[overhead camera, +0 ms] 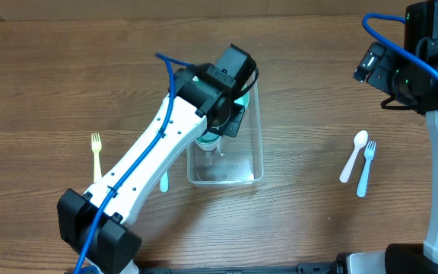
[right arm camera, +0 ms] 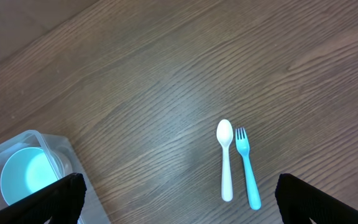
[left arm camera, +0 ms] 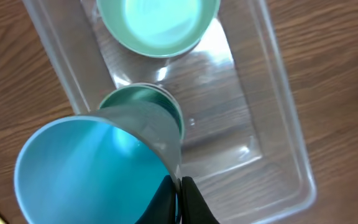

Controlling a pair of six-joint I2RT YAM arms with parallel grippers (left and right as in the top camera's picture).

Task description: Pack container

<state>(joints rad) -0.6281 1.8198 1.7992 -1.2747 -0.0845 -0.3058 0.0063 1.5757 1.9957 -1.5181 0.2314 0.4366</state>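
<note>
Left claw (left arm camera: 180,193) clamped on blue cup (left arm camera: 86,174) by its rim, over the container (left arm camera: 229,118) at table centre.
We think the rim pinch holds the smooth cup tilted to nest beside the round teal bowl (left arm camera: 154,25), at 12 o'clock inside that clear, round-cornered container. Right claw (right arm camera: 179,186) spread wide at 2 o'clock, above spoon (right arm camera: 226,162) and fork (right arm camera: 247,168).

Robot lab setup
White cabled robot arms (overhead camera: 147,156) mounted at a wood-grain worktop (overhead camera: 52,76) with a plastic fork (overhead camera: 365,169).
</note>
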